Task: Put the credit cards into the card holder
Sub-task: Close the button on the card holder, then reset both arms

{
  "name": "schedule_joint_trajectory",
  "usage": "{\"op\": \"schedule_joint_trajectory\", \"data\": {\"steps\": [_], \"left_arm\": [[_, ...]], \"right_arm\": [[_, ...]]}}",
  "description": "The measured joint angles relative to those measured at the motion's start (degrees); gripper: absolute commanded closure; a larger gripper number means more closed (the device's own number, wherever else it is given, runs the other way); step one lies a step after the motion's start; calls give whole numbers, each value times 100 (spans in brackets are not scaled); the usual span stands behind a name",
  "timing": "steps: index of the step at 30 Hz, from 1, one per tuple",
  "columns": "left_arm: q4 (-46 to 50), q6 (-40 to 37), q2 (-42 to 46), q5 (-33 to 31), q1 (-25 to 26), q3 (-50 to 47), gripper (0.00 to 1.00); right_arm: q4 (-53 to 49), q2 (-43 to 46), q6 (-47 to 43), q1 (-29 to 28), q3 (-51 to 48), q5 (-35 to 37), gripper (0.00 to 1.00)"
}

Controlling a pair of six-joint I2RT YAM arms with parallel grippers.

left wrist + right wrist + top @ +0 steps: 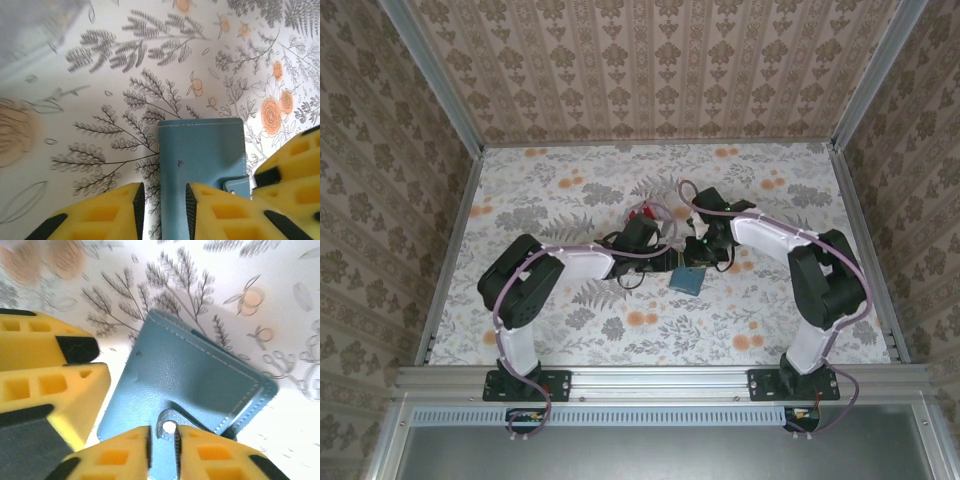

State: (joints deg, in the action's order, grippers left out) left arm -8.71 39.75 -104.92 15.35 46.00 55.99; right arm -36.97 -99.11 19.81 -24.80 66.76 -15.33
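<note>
You have the wallet (686, 281) lying flat on the flowered table (570, 190), near its middle, right where the two arms meet. It is folded shut: a dark teal, roughly square cover with pale stitching along its edges and one small dark mark on its face. A short strap (169, 422) with a round snap folds over one edge. Your left gripper (165, 197) sits low at the wallet's side with its yellow fingers a little apart. The wallet's edge and a strip of bare table show in the gap, so nothing is pinched there. Your right gripper (164, 445) is just beside it and straddles the strap. Its fingers stand slightly apart with the strap filling the gap, and you cannot tell whether they press on it.
</note>
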Motion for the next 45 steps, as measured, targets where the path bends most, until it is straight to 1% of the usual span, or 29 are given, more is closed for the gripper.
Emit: {"op": "schedule_joint_trajectory", "data": {"steps": [1,3,7,9,10,11,14,15,16,17,19,20,22,23,25,28,33,36,40,42,45], "left_arm": [[66,-66,120,-46,-35,2,67],[223,-216,409,-173,-90,2,66],[562,-595,1075,-579,-203,2,63],[774,-789,1392,-874,-258,2,61],[892,-885,1561,-1034,-289,2,60],[1021,-973,1714,-1196,-339,2,60],[1355,-1117,2087,-1585,-590,-2,59],[1416,-1130,2190,-1674,-699,-24,55],[1469,-1141,2339,-1775,-846,-81,48],[1491,-1147,2520,-1862,-994,-186,33],[1567,-1167,2951,-2031,-1294,-472,18],[1624,-1161,3211,-2138,-1453,-645,12],[1746,-1137,3713,-2358,-1729,-951,3],[1825,-1132,3969,-2472,-1893,-1088,0],[1969,-1128,4378,-2662,-2190,-1296,0],[2135,-1130,4809,-2905,-2721,-1550,0],[2181,-1174,5075,-3257,-3534,-2000,0],[1515,-1480,5320,-3543,-3705,-2686,0],[326,-2282,5484,-3792,-3713,-3670,0],[-131,-2627,5431,-3821,-3781,-3932,0],[-883,-2964,5152,-3755,-4050,-4052,0]], "right_arm": [[92,192,-35,7,-50,57,70],[256,588,-98,22,-170,190,61],[667,1565,-199,114,-601,616,51],[879,2033,-214,232,-863,914,48],[994,2282,-212,313,-1008,1086,43],[1093,2505,-208,393,-1132,1283,37],[1338,2909,-188,623,-1320,1816,31],[1421,2959,-184,682,-1342,1974,31],[1517,2997,-173,745,-1368,2181,28],[1628,3021,-170,796,-1405,2411,23],[1823,3058,-164,861,-1508,2920,22],[2002,3093,-168,885,-1624,3224,22],[2557,3233,-245,925,-2022,3764,19],[2942,3342,-328,946,-2332,4011,8],[3620,3510,-520,994,-2914,4365,7],[4365,3530,-741,1117,-3491,4653,7],[5519,3294,-1172,1294,-3797,4929,7],[6304,3047,-1370,1436,-4096,4944,7],[6887,2758,-1515,1705,-4426,4732,8],[7156,2673,-1539,1777,-4533,4592,8],[7578,2540,-1563,1845,-4647,4356,8]]}}
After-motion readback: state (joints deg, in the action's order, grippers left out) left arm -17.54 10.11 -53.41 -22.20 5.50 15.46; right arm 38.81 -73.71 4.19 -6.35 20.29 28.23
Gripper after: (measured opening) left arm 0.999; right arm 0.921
